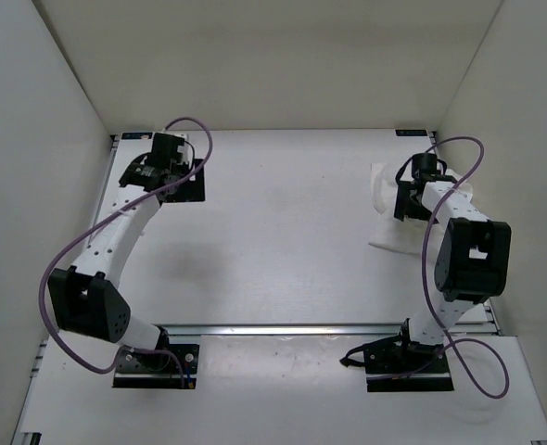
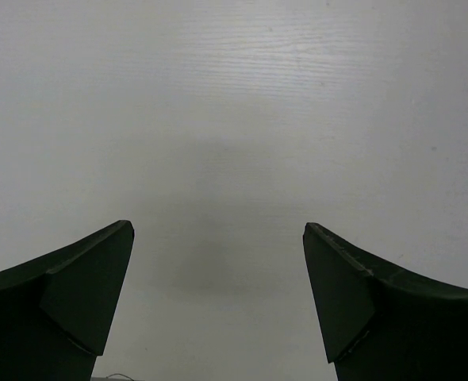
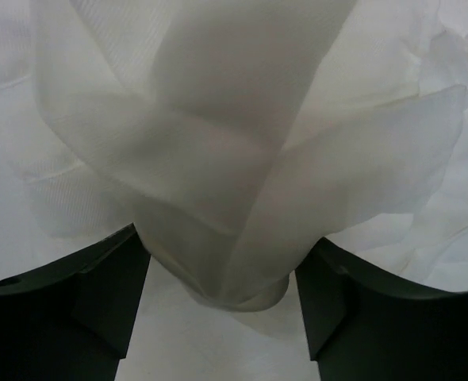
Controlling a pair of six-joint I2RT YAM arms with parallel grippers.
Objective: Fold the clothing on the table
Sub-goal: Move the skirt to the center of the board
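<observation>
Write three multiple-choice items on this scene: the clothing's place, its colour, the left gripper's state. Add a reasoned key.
1. Where on the table is the clothing?
A. far right
B. centre
C. near left corner
2. The clothing's colour?
A. red
B. black
C. white
3. How does the left gripper stand?
A. shut on fabric
B. open over bare tabletop
C. shut, empty
Key: 1 A, the top view shows it by the table's right edge; 2 C, both views show white fabric; 3 B, its fingers stand wide apart with nothing between.
</observation>
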